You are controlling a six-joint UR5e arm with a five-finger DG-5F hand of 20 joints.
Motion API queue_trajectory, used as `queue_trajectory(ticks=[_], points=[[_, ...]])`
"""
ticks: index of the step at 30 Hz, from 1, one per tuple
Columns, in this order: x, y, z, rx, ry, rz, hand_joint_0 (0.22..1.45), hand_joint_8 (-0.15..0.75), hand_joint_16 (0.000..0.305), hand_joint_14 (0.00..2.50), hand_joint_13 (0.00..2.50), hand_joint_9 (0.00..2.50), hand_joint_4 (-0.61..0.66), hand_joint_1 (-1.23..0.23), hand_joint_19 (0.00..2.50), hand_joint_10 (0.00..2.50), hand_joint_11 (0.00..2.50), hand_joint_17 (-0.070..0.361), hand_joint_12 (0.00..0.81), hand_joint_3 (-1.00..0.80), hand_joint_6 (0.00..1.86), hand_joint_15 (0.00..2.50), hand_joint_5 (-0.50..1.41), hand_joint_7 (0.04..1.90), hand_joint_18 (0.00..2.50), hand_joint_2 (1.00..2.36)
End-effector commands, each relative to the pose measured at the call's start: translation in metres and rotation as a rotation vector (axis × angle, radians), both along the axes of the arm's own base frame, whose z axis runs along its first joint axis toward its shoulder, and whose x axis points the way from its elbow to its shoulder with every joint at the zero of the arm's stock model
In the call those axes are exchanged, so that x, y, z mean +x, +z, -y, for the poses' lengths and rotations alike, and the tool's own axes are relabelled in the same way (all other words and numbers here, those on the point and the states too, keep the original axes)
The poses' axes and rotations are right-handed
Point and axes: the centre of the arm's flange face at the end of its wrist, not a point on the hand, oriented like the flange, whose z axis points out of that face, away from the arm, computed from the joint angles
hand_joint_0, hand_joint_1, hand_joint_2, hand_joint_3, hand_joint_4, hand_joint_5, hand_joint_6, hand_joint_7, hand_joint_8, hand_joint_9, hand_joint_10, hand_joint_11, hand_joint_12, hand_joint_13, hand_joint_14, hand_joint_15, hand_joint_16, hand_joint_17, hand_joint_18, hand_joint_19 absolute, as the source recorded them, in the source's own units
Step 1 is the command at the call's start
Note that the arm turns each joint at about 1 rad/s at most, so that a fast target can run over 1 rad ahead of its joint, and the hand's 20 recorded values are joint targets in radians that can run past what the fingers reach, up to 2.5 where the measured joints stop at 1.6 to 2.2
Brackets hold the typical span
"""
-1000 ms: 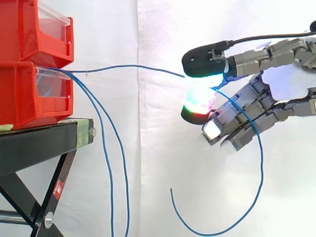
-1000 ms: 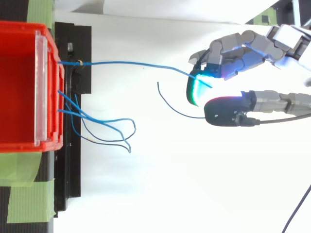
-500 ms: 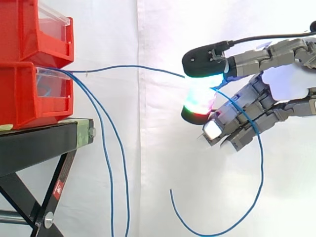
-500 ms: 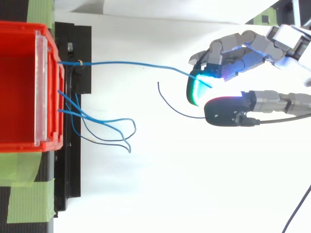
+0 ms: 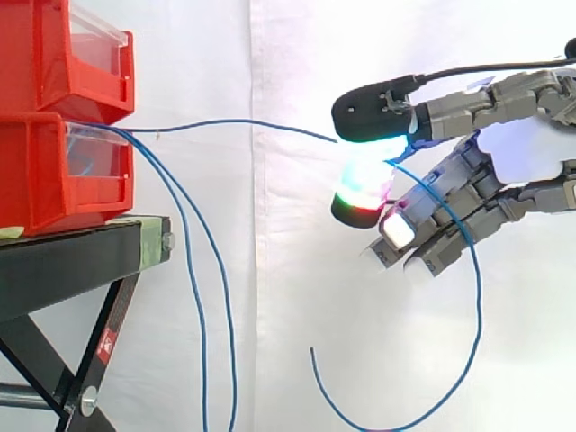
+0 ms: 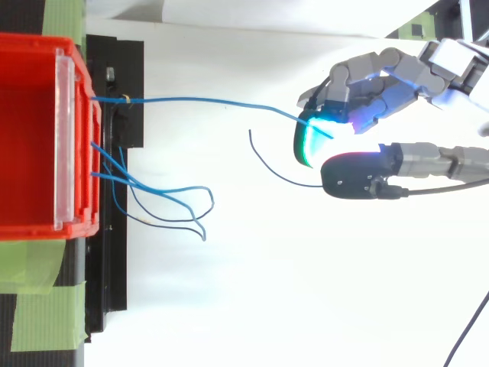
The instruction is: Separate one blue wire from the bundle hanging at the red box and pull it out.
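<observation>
ROBOT PICKS ONE STRAND: We see the grey robot hand (image 5: 522,153) at right, its glowing fingers (image 5: 362,189) curled and pinching a thin blue wire (image 5: 243,122). The wire runs nearly level, clear of the others, from the lower red plastic bin (image 5: 54,171) at left to the pinch. Its free end loops down below the hand. The rest of the blue wire bundle (image 5: 196,297) hangs beside the black metal stand (image 5: 72,261).

Bright, even light floods the white curtain (image 5: 270,90), bleached almost blank in the top view; shadows stay faint and soft, while the hand's (image 5: 517,148) pads (image 5: 364,184) glow green, red and cyan
</observation>
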Motion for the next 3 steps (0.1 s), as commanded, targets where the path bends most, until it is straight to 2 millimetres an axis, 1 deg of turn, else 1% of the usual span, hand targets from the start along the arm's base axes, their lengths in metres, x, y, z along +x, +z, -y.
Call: queue_trajectory(ticks=[1,3], points=[[0.0,0.0,-0.0001,0.0,0.0,0.0,0.59,0.367,0.066,0.01,0.55,1.06,0.01,-0.81,0.4,0.02,0.9,0.148,0.468,-0.03,0.86,0.37,-0.09,1.24,0.69,1.02],[0.0,0.0,-0.0001,0.0,0.0,0.0,0.59,0.368,0.066,0.01,0.55,1.06,0.01,-0.81,0.4,0.02,0.9,0.148,0.469,-0.03,0.86,0.36,-0.09,1.24,0.69,1.02]])
